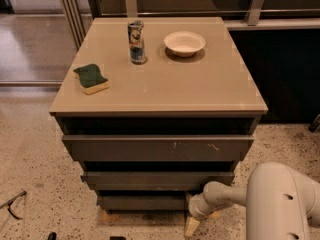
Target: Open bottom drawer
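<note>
Just left of my gripper [192,223], which hangs low by the floor [40,184] and is fully open, sits the bottom drawer [142,202], and I judge a pull could slip off its handleless front or catch the mid-width front [157,179] above.

Green sponge [91,78], upright can [136,42], white bowl [184,43], on tan cabinet top [175,86]

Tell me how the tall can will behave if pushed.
The can stands upright, tall on a narrow base, so it would probably tip rather than slide. Once down, its round body would likely roll on the smooth cabinet top. The gripper is low, beside the bottom drawer, away from it.
</note>
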You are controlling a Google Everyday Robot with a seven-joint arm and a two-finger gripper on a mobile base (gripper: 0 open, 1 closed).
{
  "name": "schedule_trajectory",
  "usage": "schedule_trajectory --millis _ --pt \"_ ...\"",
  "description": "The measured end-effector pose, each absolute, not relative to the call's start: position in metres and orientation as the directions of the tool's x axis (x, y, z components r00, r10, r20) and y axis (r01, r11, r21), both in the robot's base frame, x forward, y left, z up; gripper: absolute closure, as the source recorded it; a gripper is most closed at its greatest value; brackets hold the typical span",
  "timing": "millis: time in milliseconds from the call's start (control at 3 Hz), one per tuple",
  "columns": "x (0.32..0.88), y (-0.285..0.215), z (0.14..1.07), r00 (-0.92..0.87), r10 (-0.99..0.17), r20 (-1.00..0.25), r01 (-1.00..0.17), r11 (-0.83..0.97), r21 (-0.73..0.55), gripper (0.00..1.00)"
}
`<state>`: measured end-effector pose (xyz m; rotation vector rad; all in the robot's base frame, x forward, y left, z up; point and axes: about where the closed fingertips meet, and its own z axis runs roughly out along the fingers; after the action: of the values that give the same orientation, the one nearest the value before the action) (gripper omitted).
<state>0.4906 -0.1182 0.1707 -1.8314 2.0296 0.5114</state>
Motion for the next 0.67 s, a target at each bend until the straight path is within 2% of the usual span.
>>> schedule_trajectory --millis 667 --pt "0.473 -0.111 0.177 -0.138 -0.872 -0.470 -0.989 0.099 0.107 0.00"
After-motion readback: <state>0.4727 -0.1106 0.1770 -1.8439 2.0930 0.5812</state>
